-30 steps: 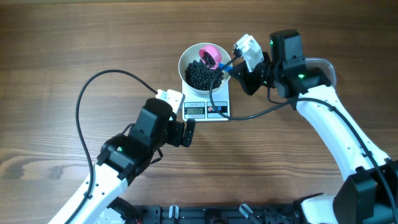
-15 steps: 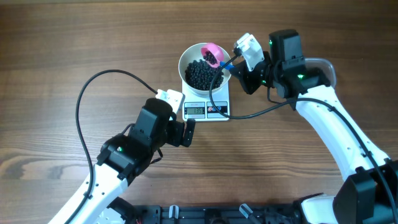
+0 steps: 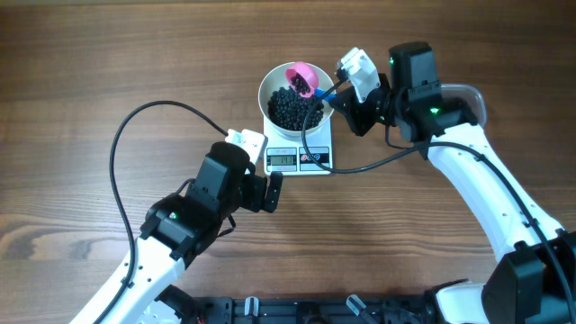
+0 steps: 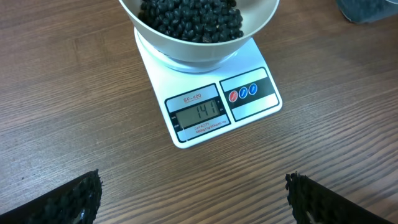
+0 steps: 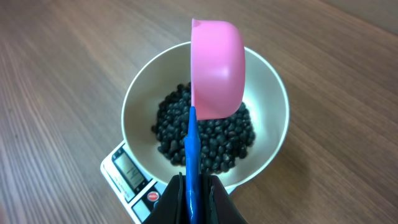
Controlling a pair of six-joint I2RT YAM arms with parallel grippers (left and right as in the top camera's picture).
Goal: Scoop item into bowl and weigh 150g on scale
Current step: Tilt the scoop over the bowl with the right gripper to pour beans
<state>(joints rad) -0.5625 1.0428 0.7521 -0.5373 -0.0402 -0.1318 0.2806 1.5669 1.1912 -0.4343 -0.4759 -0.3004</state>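
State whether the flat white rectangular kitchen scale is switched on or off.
On: the scale shows dark digits, 141, on its grey display.

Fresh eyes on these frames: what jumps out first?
The pink scoop, clamped by its blue handle in the right gripper, hangs tipped over the white bowl of black beans. The bowl sits on the scale, whose display reads 141; the left gripper hovers open in front.

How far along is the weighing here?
Done: the bowl sits on the scale, well filled with beans; the display appears to read 141. In hand: the right gripper holds the pink scoop tipped over the bowl. Left: a few more beans to reach 150.
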